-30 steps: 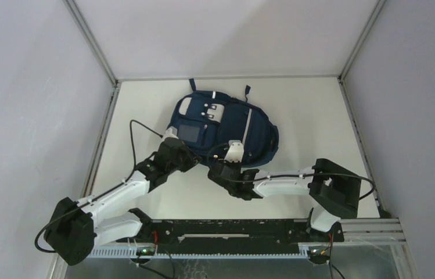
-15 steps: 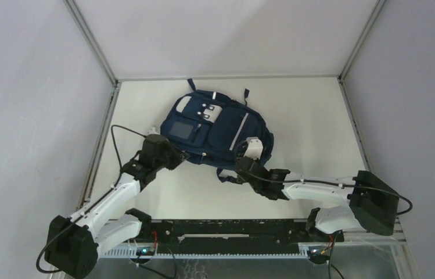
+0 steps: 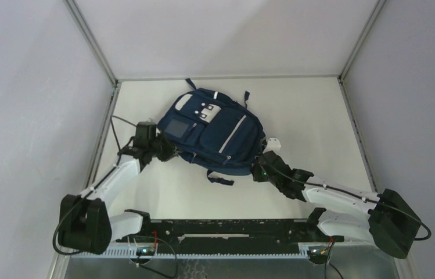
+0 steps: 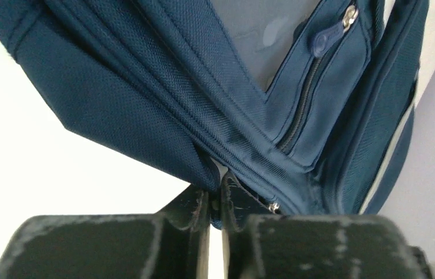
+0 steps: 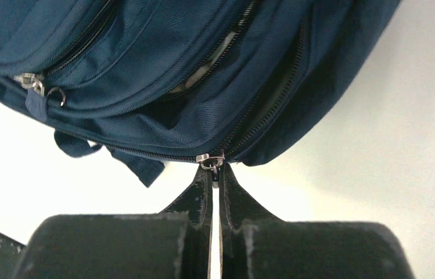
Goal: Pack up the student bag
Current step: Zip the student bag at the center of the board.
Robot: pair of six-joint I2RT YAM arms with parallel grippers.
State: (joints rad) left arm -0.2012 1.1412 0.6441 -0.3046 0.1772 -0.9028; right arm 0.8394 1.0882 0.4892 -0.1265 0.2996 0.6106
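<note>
The student bag (image 3: 215,136), navy blue with white patches and a white zipper stripe, lies on the white table between my two arms. My left gripper (image 3: 168,152) is at its left lower edge, shut on a fold of the bag's fabric (image 4: 203,171), as the left wrist view (image 4: 216,195) shows. My right gripper (image 3: 259,172) is at the bag's right lower corner, shut on a metal zipper pull (image 5: 212,161) of the main zipper, seen in the right wrist view (image 5: 215,174). The zipper (image 5: 261,125) stands partly open beyond the pull.
A dark strap end (image 3: 219,178) sticks out under the bag toward the near side. Metal frame rails (image 3: 101,145) run along the table's left and right edges, with grey walls behind. The black base rail (image 3: 226,232) lies at the near edge.
Both arms have swung outward, the left to the left and the right to the right. The bag has shifted and rotated with them, and the right gripper has drawn the zipper pull rightward.
</note>
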